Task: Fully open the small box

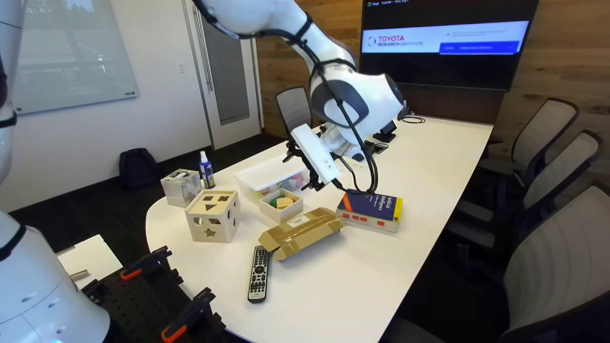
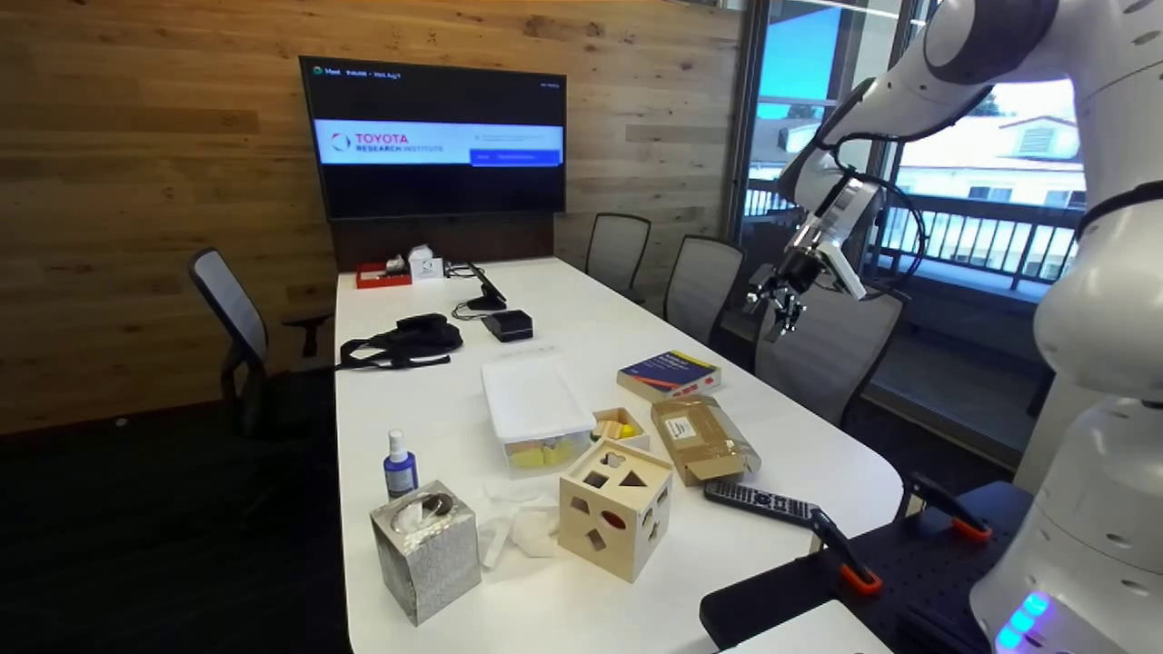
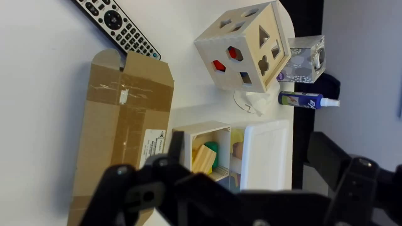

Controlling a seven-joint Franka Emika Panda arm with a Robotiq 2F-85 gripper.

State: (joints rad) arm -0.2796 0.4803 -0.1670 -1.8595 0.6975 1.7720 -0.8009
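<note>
The small box is a flat tan cardboard box lying on the white table, taped face up. It also shows in an exterior view and in the wrist view. Flaps stick out at its end beside the remote; its inside is not visible. A white label sits on its top. My gripper hangs in the air above the table, apart from the box. It also shows in an exterior view. In the wrist view the gripper has its fingers wide apart with nothing between them.
A remote lies against the box's flap end. A thick book lies at the opposite end. A small wooden tray of blocks, a wooden shape cube and a lidded plastic bin stand alongside. A tissue box and spray bottle stand farther off.
</note>
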